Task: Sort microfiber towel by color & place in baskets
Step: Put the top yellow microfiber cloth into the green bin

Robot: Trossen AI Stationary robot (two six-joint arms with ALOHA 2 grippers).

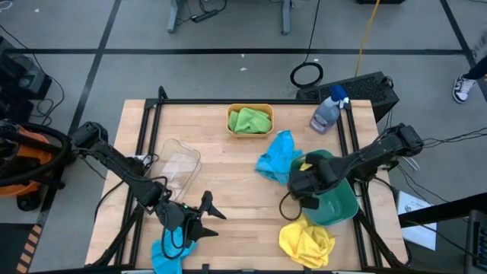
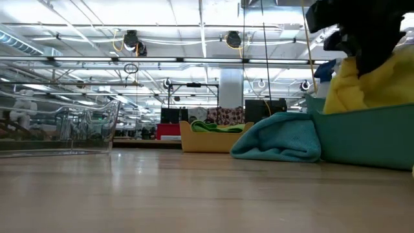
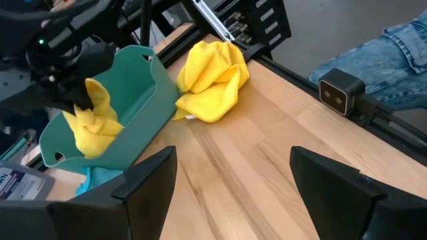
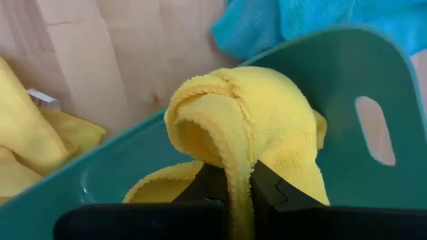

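Meanwhile, right gripper [image 4: 239, 190] hangs over the teal basket [image 4: 347, 80], jaws clamped on a yellow towel [image 4: 247, 120]; left jaws apart.

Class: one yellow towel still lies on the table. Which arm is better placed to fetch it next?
The right. Its gripper holds a yellow towel over the teal basket, beside the loose yellow towel. The left gripper is farther away.

Blue towel [image 1: 169, 254]: cut off by high view's lower edge. Teal basket [image 1: 344, 204]: partly hidden under right arm. Spray bottle label [image 3: 15, 181]: cropped, illegible.
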